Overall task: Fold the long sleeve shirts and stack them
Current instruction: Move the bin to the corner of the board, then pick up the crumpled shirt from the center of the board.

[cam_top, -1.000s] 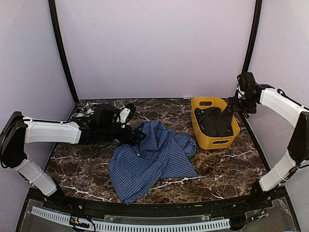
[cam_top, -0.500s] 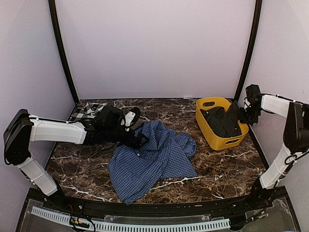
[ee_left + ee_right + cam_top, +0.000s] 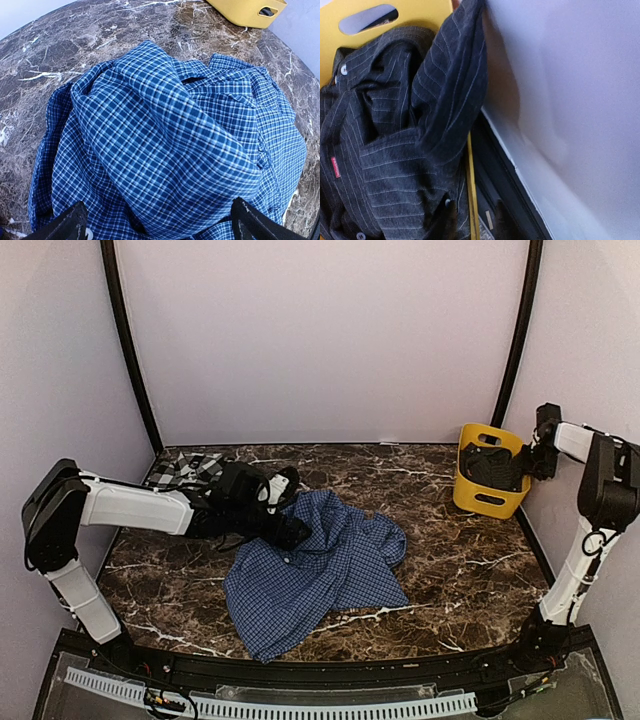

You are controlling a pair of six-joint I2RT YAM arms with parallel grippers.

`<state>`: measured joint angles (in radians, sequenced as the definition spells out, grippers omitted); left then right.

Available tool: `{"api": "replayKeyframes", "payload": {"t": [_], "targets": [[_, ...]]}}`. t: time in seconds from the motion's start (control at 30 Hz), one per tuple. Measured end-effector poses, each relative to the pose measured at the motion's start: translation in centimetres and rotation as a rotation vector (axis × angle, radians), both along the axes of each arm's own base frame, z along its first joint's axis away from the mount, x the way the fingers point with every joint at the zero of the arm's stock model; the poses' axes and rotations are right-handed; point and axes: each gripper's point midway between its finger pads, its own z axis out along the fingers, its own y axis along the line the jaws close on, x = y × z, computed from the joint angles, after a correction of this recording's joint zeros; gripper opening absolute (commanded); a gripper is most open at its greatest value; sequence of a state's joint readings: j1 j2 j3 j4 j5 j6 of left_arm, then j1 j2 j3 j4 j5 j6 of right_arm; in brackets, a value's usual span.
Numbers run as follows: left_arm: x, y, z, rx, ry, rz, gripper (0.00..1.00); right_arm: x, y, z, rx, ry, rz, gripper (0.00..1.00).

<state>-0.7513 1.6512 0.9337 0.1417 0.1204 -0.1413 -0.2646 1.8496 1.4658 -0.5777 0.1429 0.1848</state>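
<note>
The blue checked shirt (image 3: 320, 570) lies crumpled at the table's middle. It fills the left wrist view, where one raised fold (image 3: 165, 145) bulges up. My left gripper (image 3: 287, 530) hovers over the shirt's upper-left part. It is open, with both fingertips (image 3: 75, 226) wide apart on either side of the fold. The black-and-white plaid shirt (image 3: 183, 468) lies at the back left, partly behind the left arm. My right gripper (image 3: 538, 452) is at the far right wall, closed over the rim (image 3: 470, 200) of the yellow bin (image 3: 488, 475), with dark fabric beside one finger.
The bin stands flat near the right wall and holds a dark pinstriped shirt (image 3: 385, 150). The purple wall (image 3: 560, 100) and the black frame post (image 3: 520, 340) are very close to the right gripper. Brown marble table (image 3: 450, 580) shows to the right of the blue shirt.
My right gripper closed on the bin's rim and swung back to the right, sliding the bin toward the wall. The left gripper edged slightly right over the blue shirt and stayed open.
</note>
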Motion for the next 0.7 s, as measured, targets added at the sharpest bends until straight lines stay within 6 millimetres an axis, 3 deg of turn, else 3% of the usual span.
{"api": "replayKeyframes", "payload": {"t": [0.1,0.2,0.23,0.27,0.33,0.4,0.43,0.47,0.5,0.53,0.6,0.7], "targets": [[0.9,-0.6,-0.4,0.026,-0.001,-0.006,0.99,1.0,-1.2,1.0,-0.039,-0.024,-0.006,0.76],[1.5,-1.3,-0.4,0.032,-0.006,-0.019,0.99,0.9,-0.7,2.3,-0.06,-0.048,0.005,0.9],[1.5,-1.4,-0.3,0.03,-0.008,-0.025,0.96,0.0,2.1,4.9,-0.091,-0.095,0.056,0.92],[1.5,-1.9,0.2,0.019,-0.012,-0.044,0.94,0.0,2.4,5.2,-0.094,-0.1,0.062,0.92],[1.9,-2.5,0.8,0.013,-0.016,-0.057,0.82,-0.3,6.0,8.2,-0.111,-0.176,0.13,0.92],[2.8,-3.7,1.3,-0.002,-0.015,-0.069,0.64,-1.1,11.6,11.5,-0.098,-0.273,0.256,0.92],[3.2,-4.4,1.4,-0.011,-0.013,-0.078,0.47,-1.6,14.0,12.8,-0.081,-0.317,0.315,0.92],[3.5,-4.9,1.3,-0.018,-0.011,-0.088,0.37,-2.4,17.4,14.1,-0.052,-0.37,0.403,0.92],[3.7,-5.4,1.0,-0.021,0.0,-0.094,0.16,-3.5,20.6,15.0,-0.012,-0.41,0.492,0.92],[3.8,-5.7,0.7,-0.023,0.008,-0.099,0.04,-4.4,22.6,15.4,0.019,-0.432,0.552,0.92],[4.0,-6.0,-0.2,-0.016,0.03,-0.101,0.0,-6.6,26.4,15.0,0.089,-0.449,0.679,0.92],[3.8,-6.0,-0.9,-0.014,0.057,-0.093,0.0,-9.3,30.9,12.2,0.185,-0.404,0.838,0.92]]}}
